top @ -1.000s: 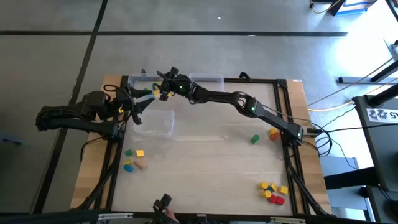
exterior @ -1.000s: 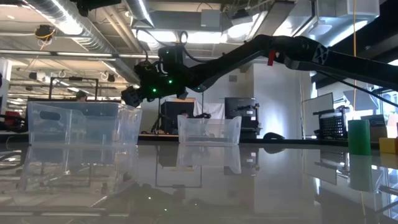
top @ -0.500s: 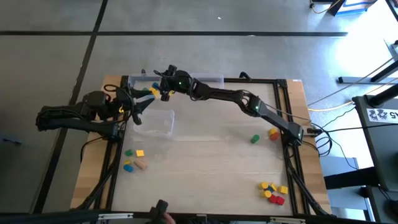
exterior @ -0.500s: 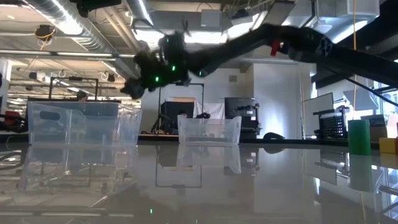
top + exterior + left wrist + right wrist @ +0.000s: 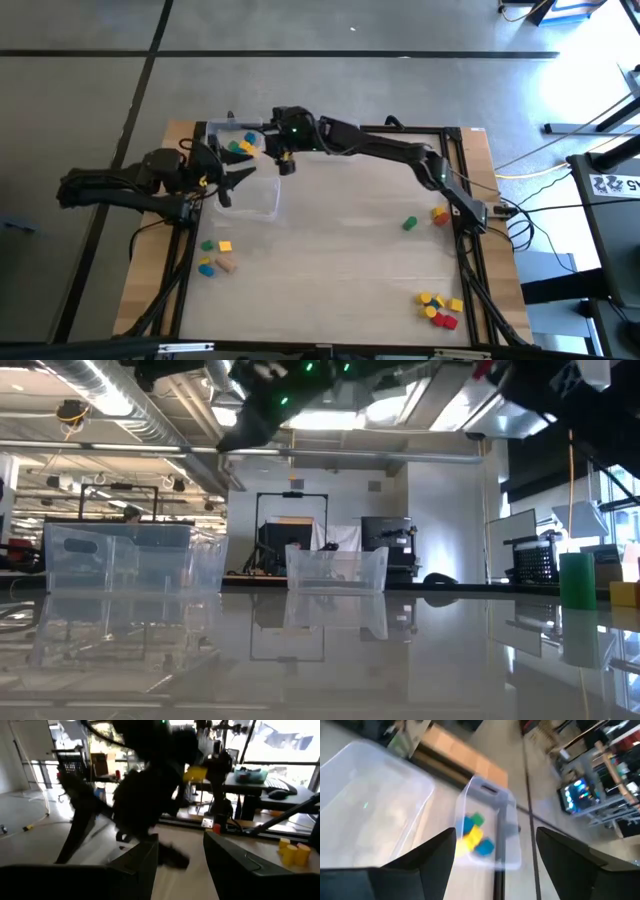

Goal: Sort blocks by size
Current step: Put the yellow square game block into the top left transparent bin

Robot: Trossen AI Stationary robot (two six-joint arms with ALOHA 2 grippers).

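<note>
Small blocks (image 5: 241, 147) in blue, green and yellow lie in a clear bin (image 5: 228, 130) at the far left, also in the right wrist view (image 5: 473, 836). My right gripper (image 5: 283, 162) hangs open and high beside that bin, nothing between its fingers (image 5: 495, 834). My left gripper (image 5: 232, 182) stands open at the left, pointing level over a second clear bin (image 5: 262, 203), empty too (image 5: 181, 837). More blocks rest on the table: a left group (image 5: 214, 258), a green one (image 5: 409, 223), a yellow and red pair (image 5: 440, 214) and a near-right group (image 5: 438, 308).
A third clear bin (image 5: 335, 127) stands at the far edge, middle. The right arm (image 5: 400, 158) stretches across the table's far half from its base at the right. A dark frame (image 5: 462, 180) runs round the table. The middle of the tabletop (image 5: 330, 260) is bare.
My right gripper has risen sharply from just over the far-left bin, drifted toward the table's near edge and tipped from steeply downward to a shallower slant. In the low view it has climbed to the top of the picture.
</note>
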